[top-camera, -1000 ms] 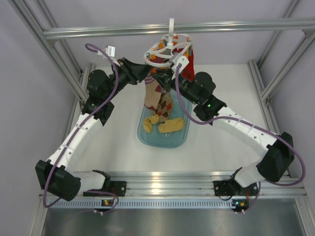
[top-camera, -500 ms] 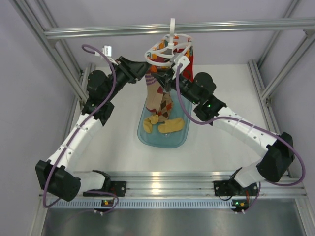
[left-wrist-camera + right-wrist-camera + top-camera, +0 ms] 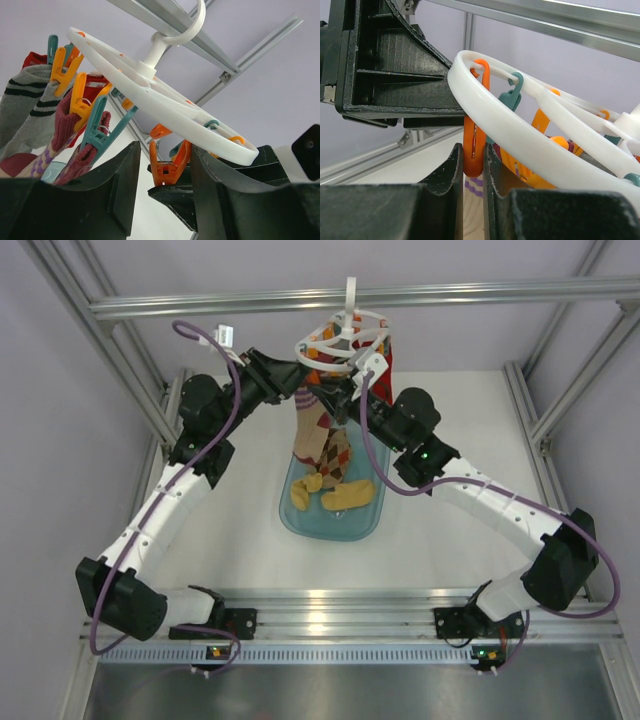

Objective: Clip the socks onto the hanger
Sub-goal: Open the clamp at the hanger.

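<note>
The white ring hanger [image 3: 343, 343] [image 3: 150, 85] [image 3: 520, 125] hooks on the top bar. Argyle socks [image 3: 325, 445] and a red sock [image 3: 385, 365] hang from its clips. A grey striped sock [image 3: 25, 100] and a maroon one [image 3: 65, 120] are also clipped. My right gripper [image 3: 473, 150] [image 3: 340, 398] is shut on an orange clip [image 3: 474, 135], with a tan, purple-striped sock [image 3: 472, 200] just below. My left gripper [image 3: 165, 150] [image 3: 305, 390] stands open around that clip's spread handles [image 3: 167, 167]. Its left jaw stands off them.
A translucent blue tray [image 3: 290, 520] lies on the table under the hanger with tan socks [image 3: 347, 497] in it. Aluminium frame bars [image 3: 200, 305] run overhead and along both sides. Purple cables [image 3: 215, 430] loop off both arms.
My left gripper's jaws have spread apart around the orange clip's handles. The right gripper stays shut on the clip, and the hanger has swung slightly.
</note>
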`<state>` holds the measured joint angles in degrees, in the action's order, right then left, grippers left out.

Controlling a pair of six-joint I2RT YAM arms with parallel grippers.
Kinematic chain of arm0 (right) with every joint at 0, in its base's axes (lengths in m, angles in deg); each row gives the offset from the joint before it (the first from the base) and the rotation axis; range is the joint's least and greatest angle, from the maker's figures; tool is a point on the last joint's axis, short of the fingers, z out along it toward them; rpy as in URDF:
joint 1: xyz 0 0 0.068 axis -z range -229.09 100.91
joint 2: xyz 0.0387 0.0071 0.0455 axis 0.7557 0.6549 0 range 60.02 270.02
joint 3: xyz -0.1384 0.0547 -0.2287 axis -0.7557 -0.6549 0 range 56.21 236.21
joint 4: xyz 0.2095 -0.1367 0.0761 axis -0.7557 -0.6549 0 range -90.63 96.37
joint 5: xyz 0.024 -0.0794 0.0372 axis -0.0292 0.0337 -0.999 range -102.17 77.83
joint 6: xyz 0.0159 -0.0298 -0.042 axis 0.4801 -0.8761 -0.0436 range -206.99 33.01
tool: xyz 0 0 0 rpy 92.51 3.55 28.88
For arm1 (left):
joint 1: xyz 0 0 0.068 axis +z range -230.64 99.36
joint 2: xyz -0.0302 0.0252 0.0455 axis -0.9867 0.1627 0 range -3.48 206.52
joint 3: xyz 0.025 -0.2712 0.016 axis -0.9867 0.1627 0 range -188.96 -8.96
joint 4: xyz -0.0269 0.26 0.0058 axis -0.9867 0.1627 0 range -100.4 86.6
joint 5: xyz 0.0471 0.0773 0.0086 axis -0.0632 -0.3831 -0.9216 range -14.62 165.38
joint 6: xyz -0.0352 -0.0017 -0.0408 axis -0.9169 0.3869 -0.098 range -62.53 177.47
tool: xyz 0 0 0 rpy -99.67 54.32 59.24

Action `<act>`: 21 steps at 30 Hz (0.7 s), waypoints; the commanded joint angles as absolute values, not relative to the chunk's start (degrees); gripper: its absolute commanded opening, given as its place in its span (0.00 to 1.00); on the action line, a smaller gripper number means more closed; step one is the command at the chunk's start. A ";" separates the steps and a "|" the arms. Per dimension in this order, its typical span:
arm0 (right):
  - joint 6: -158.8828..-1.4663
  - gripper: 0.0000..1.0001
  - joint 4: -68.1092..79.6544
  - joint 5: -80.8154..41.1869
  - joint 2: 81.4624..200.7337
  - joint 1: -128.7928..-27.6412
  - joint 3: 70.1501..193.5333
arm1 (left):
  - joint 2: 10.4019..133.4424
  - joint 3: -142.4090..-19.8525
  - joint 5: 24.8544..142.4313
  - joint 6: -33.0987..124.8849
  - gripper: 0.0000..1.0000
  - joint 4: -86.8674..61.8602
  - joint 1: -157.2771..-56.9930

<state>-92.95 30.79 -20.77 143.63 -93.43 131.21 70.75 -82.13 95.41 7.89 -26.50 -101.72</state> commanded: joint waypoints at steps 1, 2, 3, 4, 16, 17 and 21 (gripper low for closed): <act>-93.58 0.00 30.28 -25.09 141.67 -94.35 130.48 | 72.54 -86.74 91.38 8.25 0.48 -29.92 -101.47; -93.58 0.00 30.19 -25.27 141.67 -94.44 130.30 | 72.63 -86.92 91.20 8.17 0.46 -29.74 -101.47; -93.75 0.00 30.19 -25.44 141.58 -94.53 129.95 | 72.98 -87.27 91.11 8.08 0.42 -29.30 -101.55; -93.93 0.00 30.19 -25.44 141.32 -94.53 129.77 | 72.98 -87.36 91.11 8.08 0.37 -28.86 -101.47; -93.41 0.73 23.60 -24.39 134.74 -93.57 122.49 | 72.54 -85.34 91.82 6.50 0.00 -25.96 -101.47; -93.06 0.74 22.81 -24.83 134.12 -93.30 121.69 | 72.54 -85.25 91.90 6.58 0.00 -25.96 -101.47; -95.68 0.81 15.35 -29.65 132.00 -92.25 119.49 | 73.07 -85.25 92.78 6.32 0.00 -25.96 -101.47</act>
